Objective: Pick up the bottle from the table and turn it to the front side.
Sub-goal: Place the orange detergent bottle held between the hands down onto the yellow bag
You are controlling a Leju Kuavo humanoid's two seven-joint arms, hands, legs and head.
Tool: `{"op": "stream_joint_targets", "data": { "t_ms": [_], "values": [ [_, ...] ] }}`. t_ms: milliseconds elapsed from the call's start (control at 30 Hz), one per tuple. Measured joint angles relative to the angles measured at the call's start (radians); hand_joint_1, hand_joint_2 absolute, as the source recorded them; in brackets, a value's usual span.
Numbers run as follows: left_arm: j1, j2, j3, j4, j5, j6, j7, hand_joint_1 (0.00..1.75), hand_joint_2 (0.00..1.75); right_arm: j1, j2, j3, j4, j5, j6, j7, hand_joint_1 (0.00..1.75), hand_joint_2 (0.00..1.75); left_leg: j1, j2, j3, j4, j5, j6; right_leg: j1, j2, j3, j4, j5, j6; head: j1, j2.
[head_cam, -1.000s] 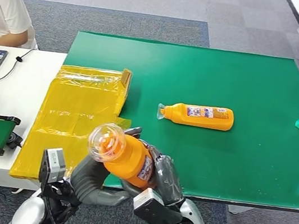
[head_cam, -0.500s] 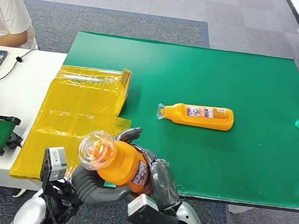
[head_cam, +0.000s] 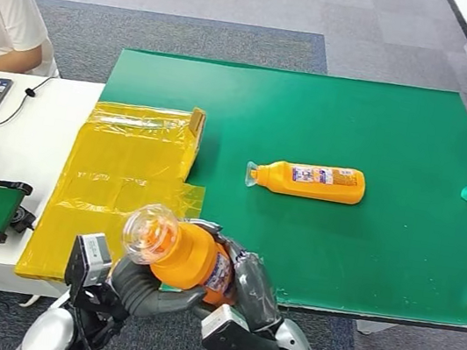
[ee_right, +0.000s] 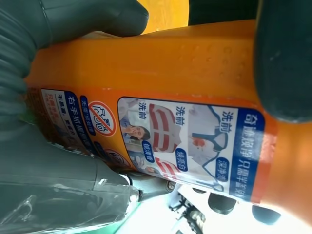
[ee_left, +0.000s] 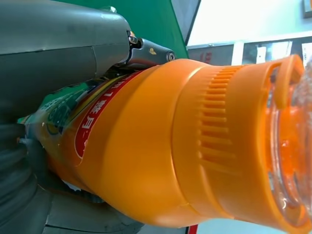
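The orange plastic bottle with the clear cap [head_cam: 188,255] is in both my hands, lifted off the near edge of the green table mat [head_cam: 374,117], tilted with its cap pointing up and to the left. My left hand [head_cam: 139,289] cups it from below, fingers wrapped under the shoulder. My right hand [head_cam: 253,285] clasps the body from the right, pressed over the printed label. A second orange bottle [head_cam: 310,180] lies on its side farther out on the mat, and a crumpled yellow plastic bag [head_cam: 123,175] sits to the left.
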Motion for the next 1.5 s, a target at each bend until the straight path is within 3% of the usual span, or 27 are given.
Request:
{"op": "stream_joint_targets", "data": {
  "t_ms": [33,67,400,833,1100,1500],
  "values": [
    [0.004,0.001,0.0,-0.001,-0.002,0.009,0.0,1.75,1.75,0.0,0.0,0.0,0.001,-0.006,0.005,0.006,0.09,1.75,0.0,0.0,0.0,0.0,0.0,0.0,0.0,0.0,0.0,0.0,0.0,0.0,0.0,0.0],
    [0.009,0.003,0.0,-0.002,-0.008,0.019,-0.001,1.75,1.75,0.001,0.0,0.0,0.002,-0.014,0.009,0.013,0.0,1.75,0.0,0.0,0.0,0.0,0.0,0.0,0.0,0.0,0.0,0.0,0.0,0.0,0.0,0.0],
    [0.077,0.005,0.014,-0.06,-0.017,0.135,-0.004,1.75,1.75,0.002,0.0,-0.01,0.007,-0.073,0.017,0.047,0.0,1.75,0.0,0.0,0.0,0.0,0.0,0.0,0.0,0.0,0.0,0.0,0.0,0.0,0.0,0.0],
    [0.155,-0.037,0.144,-0.156,-0.065,0.224,0.013,1.75,1.75,0.075,0.002,-0.143,-0.081,-0.064,0.082,0.091,0.0,1.75,0.0,0.0,0.0,0.0,0.0,0.0,0.0,0.0,0.0,0.0,0.0,0.0,0.0,0.0],
    [0.237,-0.06,0.296,-0.24,0.017,0.167,0.02,1.75,1.75,0.071,0.011,-0.157,-0.088,-0.048,0.064,0.094,0.0,1.75,0.0,0.0,0.0,0.0,-0.001,-0.001,0.0,0.0,0.0,0.0,0.0,0.0,0.0,0.0],
    [0.213,-0.192,0.572,-0.257,-0.304,0.18,0.075,1.75,1.75,0.107,0.05,-0.25,-0.229,0.005,0.028,0.103,0.0,1.75,0.0,0.0,0.0,0.0,0.0,0.0,0.0,0.0,0.0,0.0,0.0,0.0,0.0,0.0]
  ]
}}
